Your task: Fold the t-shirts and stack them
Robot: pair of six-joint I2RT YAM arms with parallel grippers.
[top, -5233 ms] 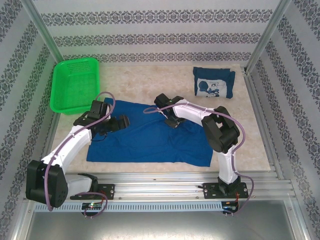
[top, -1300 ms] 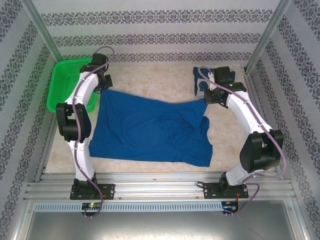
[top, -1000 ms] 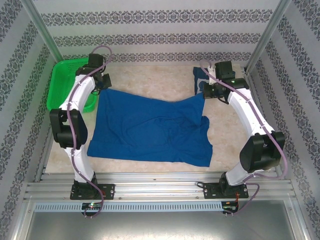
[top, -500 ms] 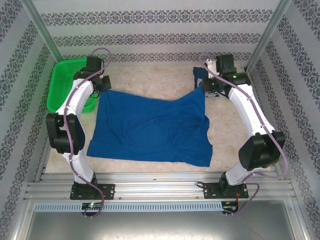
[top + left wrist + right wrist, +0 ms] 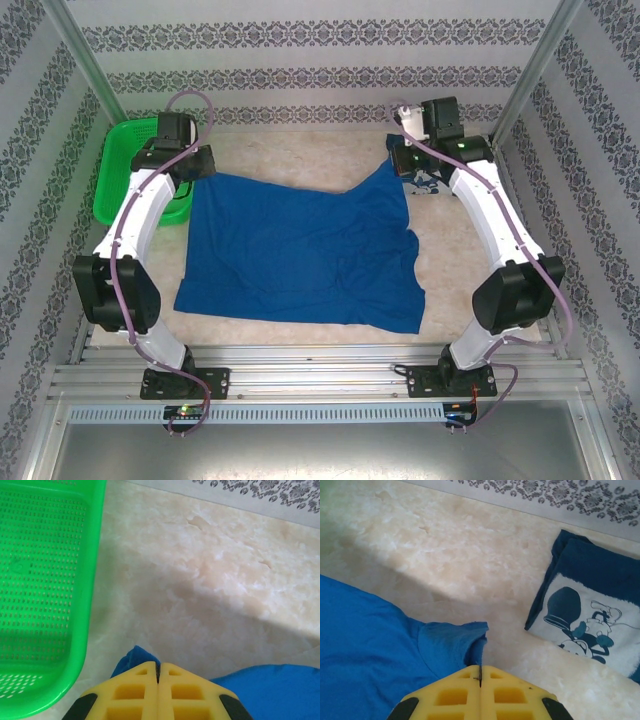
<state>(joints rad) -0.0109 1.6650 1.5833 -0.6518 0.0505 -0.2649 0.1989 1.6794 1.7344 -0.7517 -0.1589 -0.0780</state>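
Note:
A royal-blue t-shirt lies spread, plain side up, across the middle of the table. My left gripper is shut on its far left corner, and blue cloth pokes out beside the yellow fingers of the left gripper. My right gripper is shut on the far right corner, which is drawn up to a point. In the right wrist view the pinched cloth runs into the closed right gripper. A second t-shirt, folded with its cartoon print up, lies at the back right, partly behind the right arm.
A green mesh basket stands at the back left, close to the left arm. Patterned walls and metal posts enclose the table. Bare marbled tabletop stretches along the back between the grippers.
Both grippers have moved toward the back wall, drawing the shirt's far corners with them. The far edge now stretches further back and the cloth lies flatter.

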